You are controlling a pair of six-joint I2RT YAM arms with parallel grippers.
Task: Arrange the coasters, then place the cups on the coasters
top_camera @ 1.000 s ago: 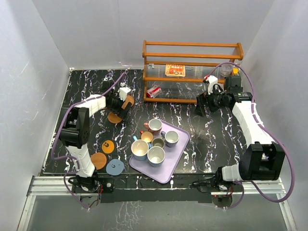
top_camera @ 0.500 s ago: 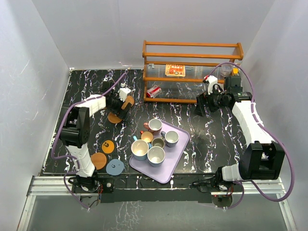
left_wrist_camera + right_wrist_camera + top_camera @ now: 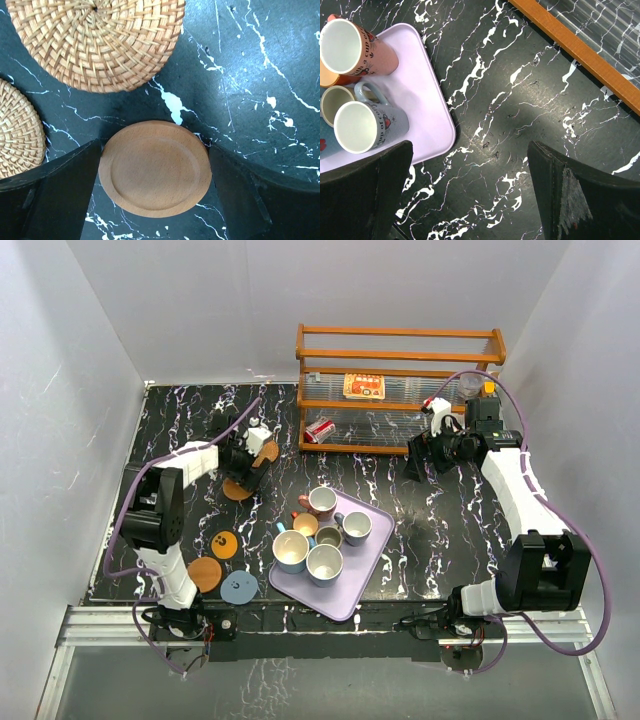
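Six cups (image 3: 324,564) stand close together on the lilac tray (image 3: 368,565). The tray lies near 6 o'clock of the black marble table (image 3: 440,530), if 12 o'clock is at the far wall.

The left gripper (image 3: 248,455) is low over the table at about 10 o'clock. In its wrist view a plain orange coaster (image 3: 155,167) sits exactly between the two fingers (image 3: 65,190), and both fingers are closing on its rim, but the hand is not yet grasping it. If the disc is lifted or lies flat, I cannot tell. One rattan coaster (image 3: 95,40) lies at 11 o'clock of this disc and a second rattan coaster (image 3: 15,130) at 9 o'clock; both are near it but do not touch it.

Three more discs lie at about 7 o'clock of the table: the dotted orange coaster (image 3: 221,543), another orange coaster (image 3: 205,573) and the grey-blue coaster (image 3: 239,588).

The right gripper (image 3: 470,195) hangs at 2 o'clock, just before the wooden rack (image 3: 400,390), with jaws wide apart and nothing between them.
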